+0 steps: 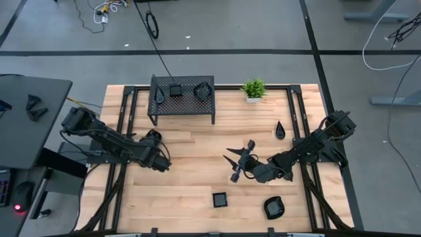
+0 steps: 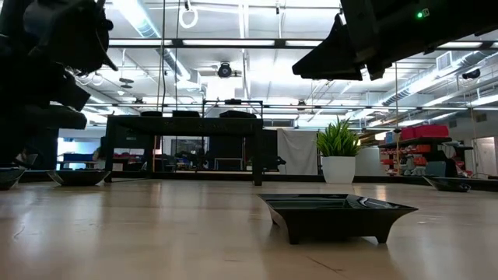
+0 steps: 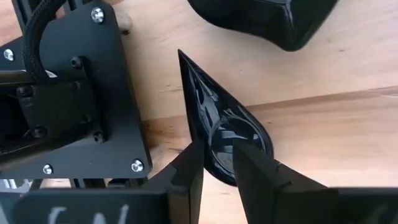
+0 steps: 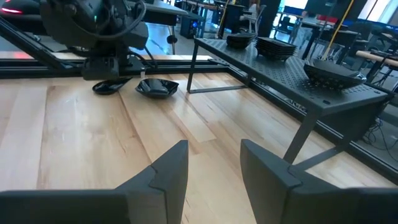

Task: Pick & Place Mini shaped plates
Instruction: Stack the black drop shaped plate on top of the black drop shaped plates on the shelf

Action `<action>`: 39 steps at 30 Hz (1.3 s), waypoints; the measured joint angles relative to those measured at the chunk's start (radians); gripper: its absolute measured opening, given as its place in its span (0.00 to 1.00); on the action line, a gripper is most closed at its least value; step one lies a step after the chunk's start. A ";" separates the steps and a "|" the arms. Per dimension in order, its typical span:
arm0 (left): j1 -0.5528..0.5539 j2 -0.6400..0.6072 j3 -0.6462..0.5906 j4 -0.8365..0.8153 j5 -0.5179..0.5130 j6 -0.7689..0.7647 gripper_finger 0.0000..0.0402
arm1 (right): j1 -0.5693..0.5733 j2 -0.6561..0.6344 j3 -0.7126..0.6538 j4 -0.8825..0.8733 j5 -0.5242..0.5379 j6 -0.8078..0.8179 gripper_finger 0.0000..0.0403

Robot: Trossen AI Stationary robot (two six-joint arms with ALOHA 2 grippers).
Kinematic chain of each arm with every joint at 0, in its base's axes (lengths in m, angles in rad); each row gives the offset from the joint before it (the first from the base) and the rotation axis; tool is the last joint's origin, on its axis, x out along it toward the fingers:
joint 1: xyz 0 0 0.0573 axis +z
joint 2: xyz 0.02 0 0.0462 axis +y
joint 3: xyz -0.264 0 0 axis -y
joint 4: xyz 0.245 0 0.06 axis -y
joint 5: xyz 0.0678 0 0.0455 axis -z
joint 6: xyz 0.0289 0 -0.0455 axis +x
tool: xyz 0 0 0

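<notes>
In the left wrist view a glossy black teardrop plate lies flat on the wooden table, and a second black plate lies beyond it. My left gripper, at the table's left, points steeply down over the teardrop's rounded end. It is open, with one finger on each side of that end's rim. My right gripper waits open and holding nothing near the table's middle. More plates lie apart: a square one, a rounded one and a teardrop. My left gripper comes from above at the teardrop plate's rounded end, with the rim in the gap between its fingers. I cannot tell whether either finger touches the plate. The plate lies flat on the table.
A black perforated rack stands at the far edge and carries three stacks of plates. A small potted plant stands to its right. Black frame rails run along the table's left and right sides. Bare wood lies between the two arms.
</notes>
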 joint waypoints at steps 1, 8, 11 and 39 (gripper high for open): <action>0.000 0.010 0.000 0.003 0.000 0.000 0.22 | 0.000 0.000 0.000 0.000 0.000 0.000 0.37; 0.000 0.055 0.000 0.051 -0.016 0.048 0.12 | 0.000 0.000 0.000 0.001 0.000 0.000 0.37; 0.000 0.075 0.000 0.092 -0.020 0.059 0.07 | 0.000 0.000 0.000 0.002 0.000 0.000 0.37; -0.048 0.126 0.002 0.234 -0.074 0.059 0.01 | 0.000 0.000 0.000 0.001 0.000 0.000 0.37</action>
